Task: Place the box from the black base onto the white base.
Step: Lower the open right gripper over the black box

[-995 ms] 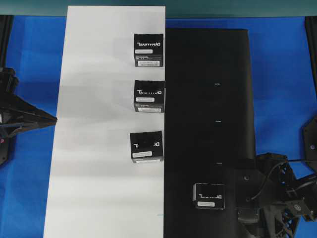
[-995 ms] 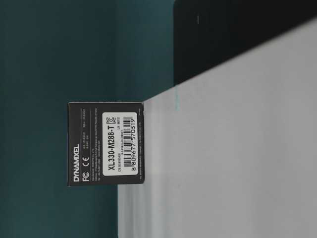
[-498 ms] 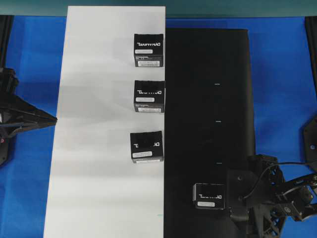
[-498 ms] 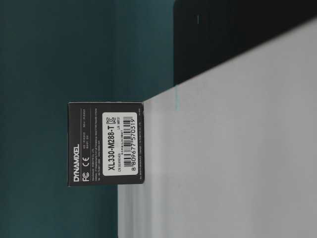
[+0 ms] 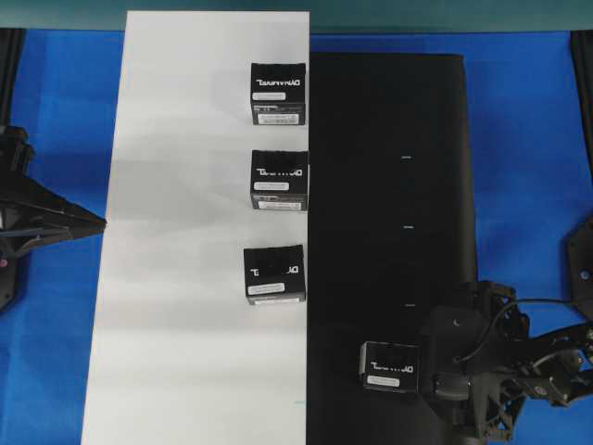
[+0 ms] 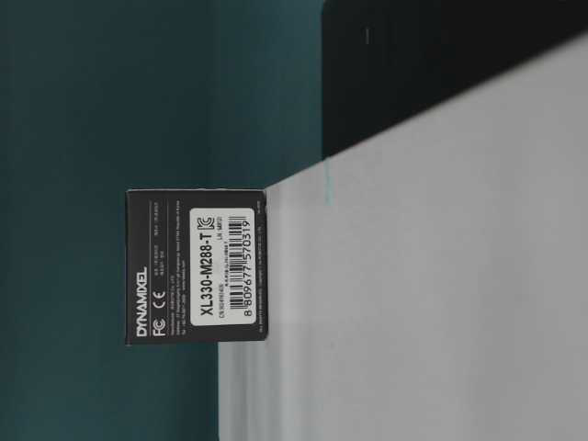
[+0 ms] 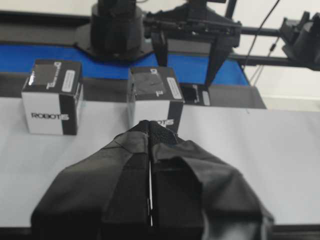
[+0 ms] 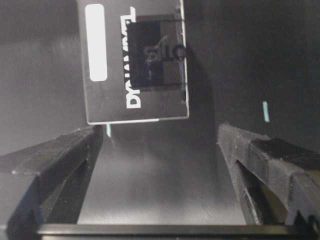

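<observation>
So the small black cardboard box w/ white lettering (image 5: pixel 390 365) is seen lying on the long matte black sheet (image 5: pixel 389 185), near its front. Right gripper (image 8: pixel 160 145) is held wide open just beside it, nothing gripped. Left gripper (image 7: pixel 150 150) fingers are pressed together, empty, by the long white board (image 5: pixel 185 278).

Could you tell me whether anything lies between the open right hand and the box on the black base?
Nothing visible does. In the right wrist view the box lies just beyond the right hand, with only bare black base between them.
</observation>
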